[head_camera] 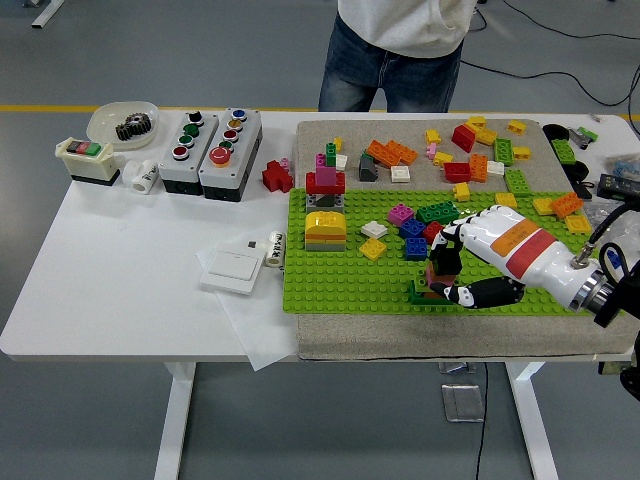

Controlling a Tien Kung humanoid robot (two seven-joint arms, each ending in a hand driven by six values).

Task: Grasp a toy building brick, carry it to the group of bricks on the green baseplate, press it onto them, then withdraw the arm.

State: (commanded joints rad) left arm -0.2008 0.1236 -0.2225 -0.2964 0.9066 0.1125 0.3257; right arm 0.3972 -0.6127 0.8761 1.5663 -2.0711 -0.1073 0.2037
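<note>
— What is held in the white bowl at the table's far left corner?
— One dark gear.
— And the right hand?
— A brown brick is gripped (fingers curled) over the green baseplate, near edge.

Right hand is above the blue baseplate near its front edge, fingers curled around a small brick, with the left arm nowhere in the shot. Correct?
Not quite: the baseplate is green, not blue, as the head view shows. The rest holds: the right hand is above it near its front edge, curled on a small brick, and no left arm appears.
</note>
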